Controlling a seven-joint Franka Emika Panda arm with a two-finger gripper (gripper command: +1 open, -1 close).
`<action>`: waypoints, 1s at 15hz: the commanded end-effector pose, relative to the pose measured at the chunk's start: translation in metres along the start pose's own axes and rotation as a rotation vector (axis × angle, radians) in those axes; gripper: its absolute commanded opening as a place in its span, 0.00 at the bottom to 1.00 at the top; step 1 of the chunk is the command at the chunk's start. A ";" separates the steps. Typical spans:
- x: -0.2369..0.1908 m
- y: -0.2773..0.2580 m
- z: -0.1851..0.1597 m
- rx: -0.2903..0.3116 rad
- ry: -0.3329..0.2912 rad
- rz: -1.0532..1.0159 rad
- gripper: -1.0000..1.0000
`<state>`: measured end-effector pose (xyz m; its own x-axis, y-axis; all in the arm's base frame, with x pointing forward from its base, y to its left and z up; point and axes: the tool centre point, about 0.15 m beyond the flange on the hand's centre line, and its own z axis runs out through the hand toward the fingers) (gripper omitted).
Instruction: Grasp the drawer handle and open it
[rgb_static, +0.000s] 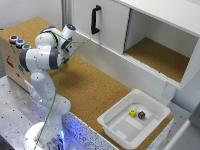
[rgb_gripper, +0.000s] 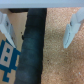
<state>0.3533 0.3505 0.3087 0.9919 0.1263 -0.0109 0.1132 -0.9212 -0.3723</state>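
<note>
My end effector (rgb_gripper: 41, 30) hangs with fingers (rgb_gripper: 73, 29) spread apart over the speckled cork tabletop (rgb_static: 95, 87), gripping nothing.

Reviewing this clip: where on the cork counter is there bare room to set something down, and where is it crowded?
The cork counter is bare between the robot arm and the white tray. The open cabinet shelf also looks bare. It is crowded by the arm at the exterior view's left and in the tray, which holds a yellow die and a dark die.
</note>
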 end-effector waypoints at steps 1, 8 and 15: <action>-0.020 -0.012 0.004 0.003 0.141 0.007 0.00; -0.024 0.005 0.016 0.057 0.087 0.084 0.00; -0.026 0.016 0.015 0.075 0.093 0.105 0.00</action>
<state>0.3401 0.3533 0.3055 0.9992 0.0407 -0.0052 0.0362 -0.9322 -0.3600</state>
